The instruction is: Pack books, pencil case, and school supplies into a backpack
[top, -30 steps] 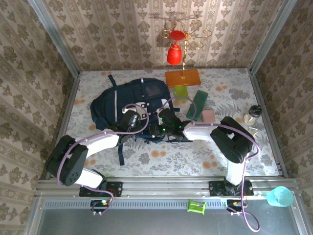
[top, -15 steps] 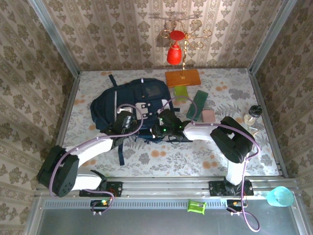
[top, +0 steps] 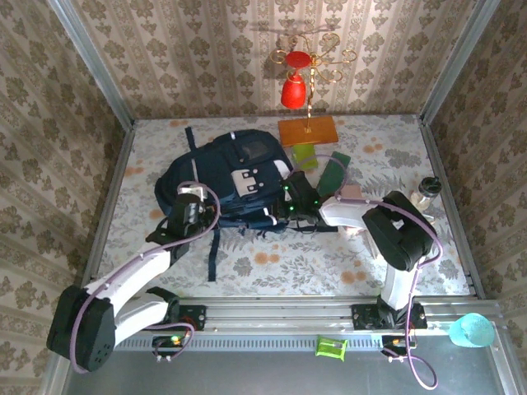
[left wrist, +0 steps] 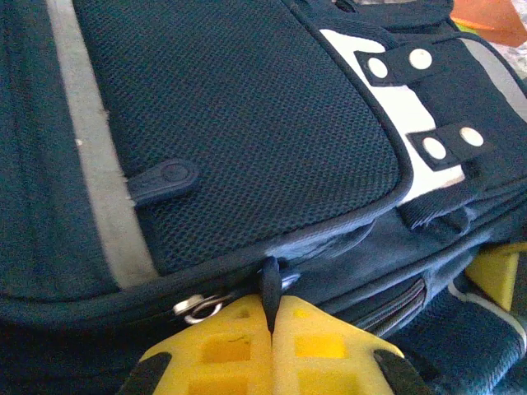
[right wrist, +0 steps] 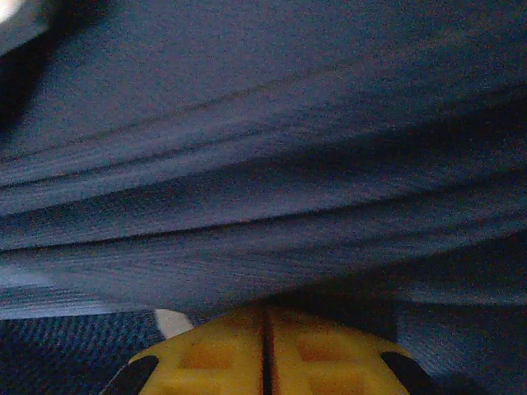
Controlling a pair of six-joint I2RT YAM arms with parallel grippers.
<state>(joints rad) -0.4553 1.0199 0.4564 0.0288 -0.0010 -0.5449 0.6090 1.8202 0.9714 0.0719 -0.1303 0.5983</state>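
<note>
The navy backpack lies flat at the middle-left of the table. My left gripper is at its near-left edge. In the left wrist view this gripper is shut on the dark zip pull, beside a metal ring. My right gripper is at the backpack's near-right edge. Its yellow fingers are pressed together against folds of the navy fabric. The school supplies lie to the right: a light green piece, a dark green piece and a pink piece. The books and pencil case are among these.
An orange slab with a gold stem and red ornament stands behind the backpack. A small jar stands at the right edge. Metal rails and patterned walls close in the table. A teal cup sits off the table, near right.
My left gripper has drawn back to the left along the backpack's near edge with the zip pull. My right gripper has moved right and back, and the backpack has shifted that way.
</note>
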